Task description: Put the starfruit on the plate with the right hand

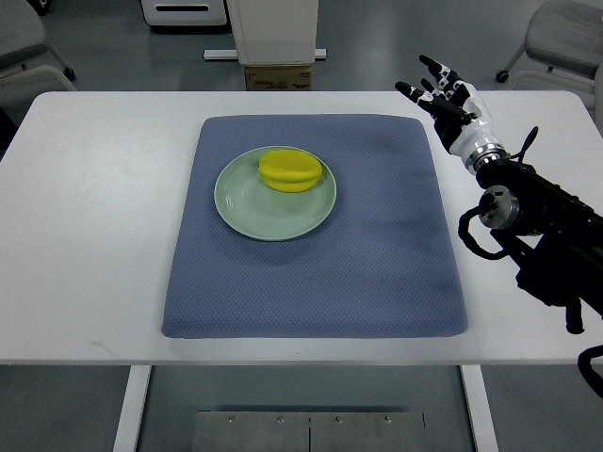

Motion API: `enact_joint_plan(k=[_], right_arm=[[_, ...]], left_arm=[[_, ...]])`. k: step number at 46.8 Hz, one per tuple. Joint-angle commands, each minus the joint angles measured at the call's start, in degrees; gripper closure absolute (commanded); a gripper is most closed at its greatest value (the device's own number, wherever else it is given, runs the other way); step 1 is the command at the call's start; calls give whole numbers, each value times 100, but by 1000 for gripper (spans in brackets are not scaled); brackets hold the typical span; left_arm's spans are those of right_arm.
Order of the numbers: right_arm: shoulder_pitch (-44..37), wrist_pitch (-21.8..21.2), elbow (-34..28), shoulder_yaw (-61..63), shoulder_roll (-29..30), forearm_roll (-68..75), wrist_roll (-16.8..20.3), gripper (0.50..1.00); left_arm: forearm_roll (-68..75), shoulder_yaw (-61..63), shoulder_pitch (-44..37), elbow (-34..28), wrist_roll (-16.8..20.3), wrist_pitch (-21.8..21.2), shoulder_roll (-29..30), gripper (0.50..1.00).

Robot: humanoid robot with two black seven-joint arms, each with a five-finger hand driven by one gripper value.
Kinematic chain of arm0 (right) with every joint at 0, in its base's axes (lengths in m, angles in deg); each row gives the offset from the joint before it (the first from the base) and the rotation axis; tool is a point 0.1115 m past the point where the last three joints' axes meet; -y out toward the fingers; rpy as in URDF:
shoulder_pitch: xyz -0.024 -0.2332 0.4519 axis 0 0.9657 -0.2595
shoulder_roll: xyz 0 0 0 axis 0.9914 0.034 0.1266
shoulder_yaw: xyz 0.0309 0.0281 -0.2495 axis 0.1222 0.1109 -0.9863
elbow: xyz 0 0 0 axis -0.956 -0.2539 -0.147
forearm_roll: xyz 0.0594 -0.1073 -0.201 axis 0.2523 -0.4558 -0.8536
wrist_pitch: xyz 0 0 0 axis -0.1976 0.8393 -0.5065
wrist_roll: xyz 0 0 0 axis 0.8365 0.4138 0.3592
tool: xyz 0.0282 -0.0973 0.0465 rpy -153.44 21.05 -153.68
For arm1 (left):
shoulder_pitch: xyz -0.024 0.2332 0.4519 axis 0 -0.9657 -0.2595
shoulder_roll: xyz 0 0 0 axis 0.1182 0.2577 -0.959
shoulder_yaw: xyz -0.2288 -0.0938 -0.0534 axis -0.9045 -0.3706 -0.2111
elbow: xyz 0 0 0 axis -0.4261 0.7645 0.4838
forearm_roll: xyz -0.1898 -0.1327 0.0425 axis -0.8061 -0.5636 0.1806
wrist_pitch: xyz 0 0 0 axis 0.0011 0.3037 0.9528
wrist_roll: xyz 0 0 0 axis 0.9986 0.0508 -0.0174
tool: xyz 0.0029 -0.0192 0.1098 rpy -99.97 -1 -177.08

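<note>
A yellow starfruit (290,170) lies on the pale green plate (254,212), in its upper right part. The plate sits on a blue-grey mat (377,254) in the middle of the white table. My right hand (443,94) is at the table's far right, beyond the mat's upper right corner, well away from the plate. Its fingers are spread and hold nothing. Its black arm comes in from the right edge. The left arm is out of view.
The white table (94,235) surrounds the mat. Beyond the far edge stand a cardboard box (278,77), a white stand and office chairs (565,38) at both corners.
</note>
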Motion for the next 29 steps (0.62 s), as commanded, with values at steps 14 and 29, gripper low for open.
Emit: enact_joint_plan(k=[14,29], right_arm=[[471,-10,43,421,-108,-1,-64,500],[577,16,43,421,-126,-1,-72,500]], left_arm=[[0,0,0,0,-1,-2,0,500],[0,0,0,0,-1,-2,0,500]])
